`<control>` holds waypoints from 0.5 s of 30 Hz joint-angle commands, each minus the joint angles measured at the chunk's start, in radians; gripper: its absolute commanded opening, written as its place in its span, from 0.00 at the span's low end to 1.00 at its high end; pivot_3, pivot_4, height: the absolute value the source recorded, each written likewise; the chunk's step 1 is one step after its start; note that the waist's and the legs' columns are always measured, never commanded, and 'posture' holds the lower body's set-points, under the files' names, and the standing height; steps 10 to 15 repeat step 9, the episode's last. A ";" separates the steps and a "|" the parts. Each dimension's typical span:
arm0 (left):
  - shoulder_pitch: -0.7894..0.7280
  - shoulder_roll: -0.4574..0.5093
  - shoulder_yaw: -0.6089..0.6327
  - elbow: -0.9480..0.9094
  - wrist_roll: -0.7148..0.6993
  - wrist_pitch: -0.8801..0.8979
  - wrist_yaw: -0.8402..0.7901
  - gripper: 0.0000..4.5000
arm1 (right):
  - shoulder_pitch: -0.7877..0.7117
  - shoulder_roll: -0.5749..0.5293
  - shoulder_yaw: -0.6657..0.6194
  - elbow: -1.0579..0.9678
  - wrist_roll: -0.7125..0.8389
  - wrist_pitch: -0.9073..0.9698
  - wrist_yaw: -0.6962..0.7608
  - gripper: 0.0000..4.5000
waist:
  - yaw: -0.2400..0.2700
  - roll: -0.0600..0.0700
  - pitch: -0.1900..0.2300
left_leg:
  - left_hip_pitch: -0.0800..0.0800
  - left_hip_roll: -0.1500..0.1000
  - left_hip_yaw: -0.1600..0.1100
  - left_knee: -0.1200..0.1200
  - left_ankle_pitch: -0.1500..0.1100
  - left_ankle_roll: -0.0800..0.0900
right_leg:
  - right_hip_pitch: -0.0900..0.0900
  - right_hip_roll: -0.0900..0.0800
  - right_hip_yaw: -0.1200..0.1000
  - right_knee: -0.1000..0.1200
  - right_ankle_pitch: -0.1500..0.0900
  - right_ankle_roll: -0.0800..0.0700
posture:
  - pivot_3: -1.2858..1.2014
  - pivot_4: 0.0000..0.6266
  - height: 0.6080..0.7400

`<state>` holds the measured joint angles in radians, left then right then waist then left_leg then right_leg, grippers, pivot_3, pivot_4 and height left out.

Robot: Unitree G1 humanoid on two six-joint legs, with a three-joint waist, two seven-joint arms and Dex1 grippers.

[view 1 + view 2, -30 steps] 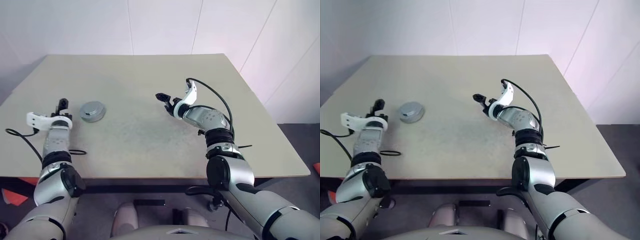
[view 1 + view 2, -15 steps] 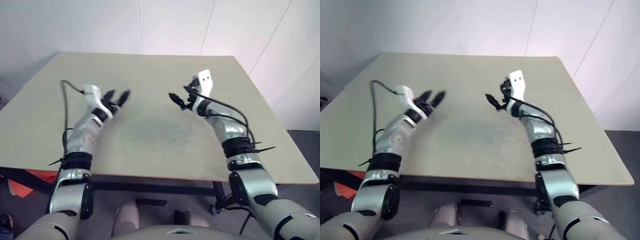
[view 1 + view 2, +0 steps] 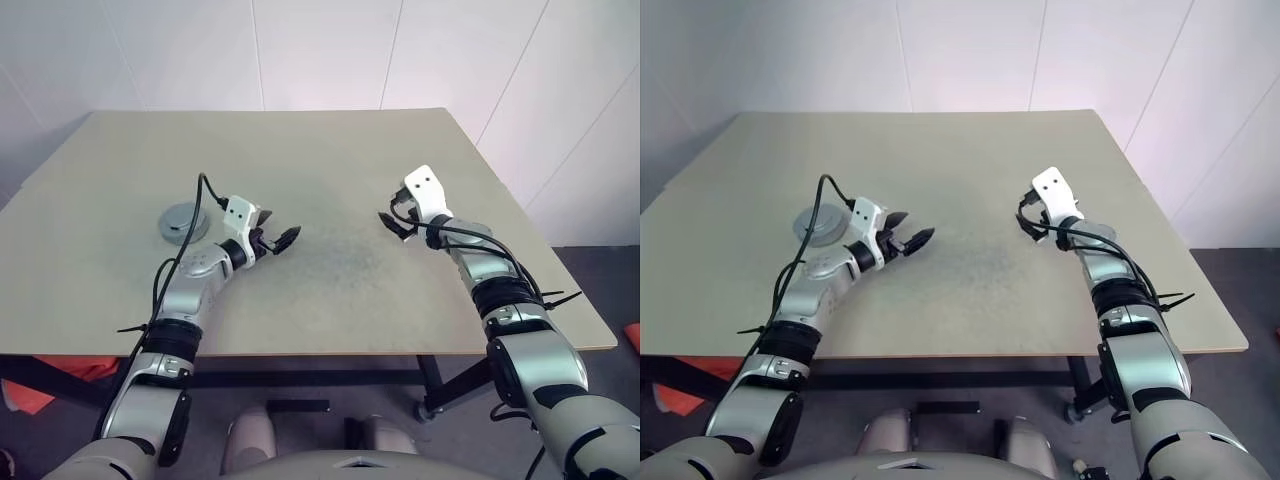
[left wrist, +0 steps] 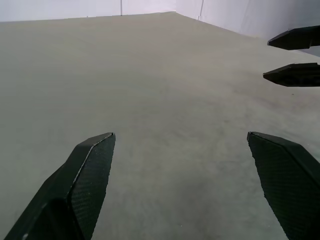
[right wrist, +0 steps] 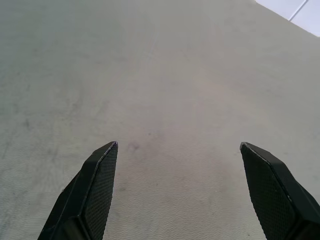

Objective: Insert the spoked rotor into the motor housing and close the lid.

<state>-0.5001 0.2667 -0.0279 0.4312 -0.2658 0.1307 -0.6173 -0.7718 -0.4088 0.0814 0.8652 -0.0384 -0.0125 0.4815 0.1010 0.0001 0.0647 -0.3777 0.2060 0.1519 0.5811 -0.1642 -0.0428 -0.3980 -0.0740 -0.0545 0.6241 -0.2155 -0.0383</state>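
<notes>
assembly looks closed: flat round grey metal lid (image 3: 184,221) caps the motor housing, just behind left gripper (image 3: 275,236). left and right gripper (image 3: 391,224) both spread wide, empty. rotor hidden, likely inside.

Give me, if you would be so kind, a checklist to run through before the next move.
1. Left claw open and empty: ok.
2. Right claw open and empty: ok.
3. Grey disc lying flat on the table: ok.
4. Either claw at the grey disc: not ok; the left claw points toward the table's middle, away from the disc beside its forearm.
5. Claws apart from each other: ok.
6. Spoked rotor seated under the grey disc: cannot tell.
</notes>
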 commanded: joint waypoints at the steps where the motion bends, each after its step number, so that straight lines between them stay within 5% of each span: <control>1: -0.008 -0.002 0.023 -0.011 0.010 -0.027 0.010 0.99 | -0.033 -0.008 -0.019 -0.010 -0.007 -0.025 -0.015 0.98 | -0.001 0.000 0.000 | 0.000 0.000 0.000 0.000 0.000 0.000 | 0.000 0.000 0.000 0.000 0.000 0.000 | 0.52 0.00 1.00; 15: -0.016 -0.012 0.030 0.007 0.029 -0.034 0.036 0.99 | -0.033 0.008 -0.008 0.002 -0.025 -0.035 -0.035 0.98 | -0.001 0.000 0.000 | 0.000 0.000 0.000 0.001 0.000 0.002 | 0.001 0.000 0.000 0.000 0.000 0.000 | 0.52 0.00 1.00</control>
